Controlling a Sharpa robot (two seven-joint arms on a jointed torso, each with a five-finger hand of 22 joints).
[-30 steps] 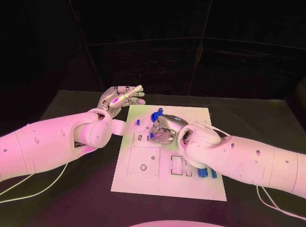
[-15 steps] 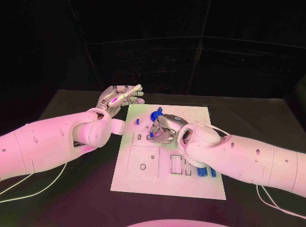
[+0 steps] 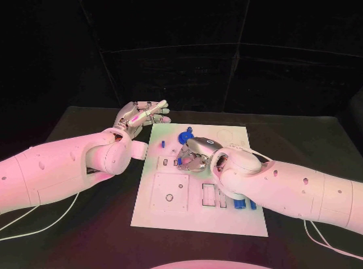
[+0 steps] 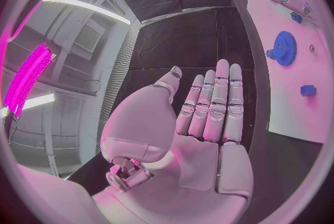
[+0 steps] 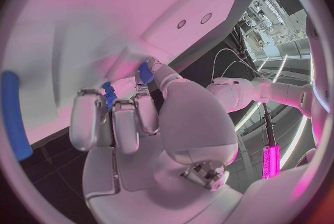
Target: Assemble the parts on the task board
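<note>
The head camera looks down from above onto the black table (image 3: 84, 235), taking in the whole task board (image 3: 201, 216) and both arms at moderate range. The left wrist camera sits behind the left hand (image 4: 202, 123), facing along its palm toward the board's edge (image 4: 292, 101). The right wrist camera sits behind the right hand (image 5: 139, 129), very close to the board surface (image 5: 91, 29). All three views share the task board.

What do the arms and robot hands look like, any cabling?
Two smooth white shell arms with small round holes. Each ends in a silver and white robot hand, left and right, with segmented fingers and pale pads. A thin white cable trails under each forearm.
</note>
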